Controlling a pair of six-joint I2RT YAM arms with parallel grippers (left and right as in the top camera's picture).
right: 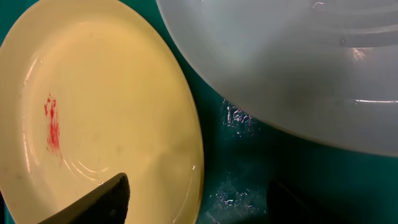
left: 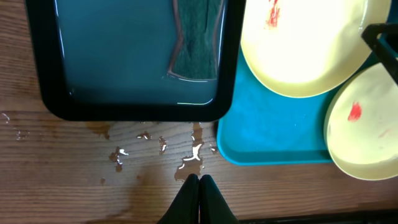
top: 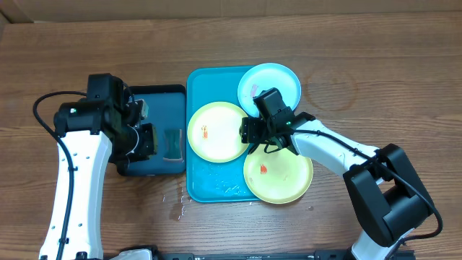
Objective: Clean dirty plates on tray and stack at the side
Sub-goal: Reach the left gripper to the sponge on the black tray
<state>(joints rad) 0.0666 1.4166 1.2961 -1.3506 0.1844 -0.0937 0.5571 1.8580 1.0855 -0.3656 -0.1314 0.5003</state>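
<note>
Right fingers (right: 106, 202) straddle rim of smeared yellow plate (right: 112, 106) on turquoise tray (right: 249, 162).

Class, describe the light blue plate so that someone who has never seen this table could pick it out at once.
On the wooden table lies a large turquoise tray holding three round plates. Look to its far right corner: the light blue plate overlaps the rim there. It alone is blue: the left plate and the near plate are yellow-green.
</note>
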